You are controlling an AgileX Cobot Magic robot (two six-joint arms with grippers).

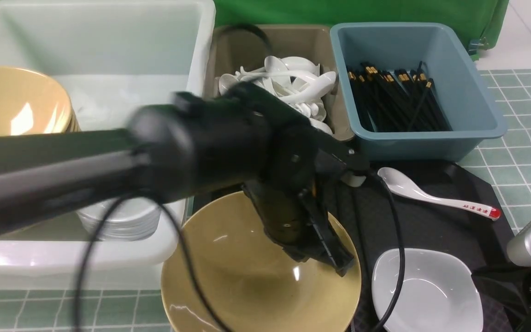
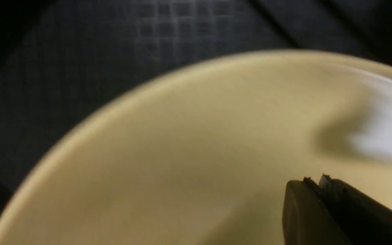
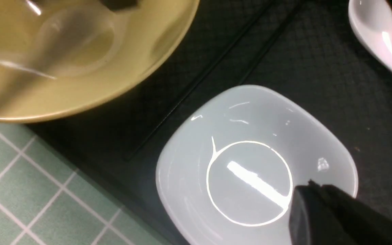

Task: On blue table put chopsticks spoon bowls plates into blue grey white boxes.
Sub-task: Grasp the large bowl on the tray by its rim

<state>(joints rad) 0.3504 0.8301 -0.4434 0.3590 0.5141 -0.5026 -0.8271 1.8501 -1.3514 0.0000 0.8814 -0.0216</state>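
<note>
A large yellow bowl (image 1: 247, 276) sits on the black mat (image 1: 436, 226) near the front. My left gripper (image 1: 343, 269) hangs inside it by its right rim, fingers pressed together and holding nothing; the left wrist view shows the gripper (image 2: 315, 182) over the bowl's inner wall (image 2: 182, 153). A white square plate (image 1: 427, 290) lies right of the bowl. My right gripper (image 3: 310, 186) is shut and empty, just above that plate (image 3: 250, 163). A white spoon (image 1: 431, 193) with a red-tipped handle lies on the mat. Two thin black chopsticks (image 3: 196, 85) lie on the mat between bowl and plate.
A white box (image 1: 109, 55) at the left holds stacked yellow bowls (image 1: 16, 101) and white plates (image 1: 122, 221). A grey box (image 1: 293, 41) holds white spoons. A blue box (image 1: 473, 87) holds black chopsticks. My left arm (image 1: 109, 161) crosses the front view. The table has green tiles (image 1: 519, 157).
</note>
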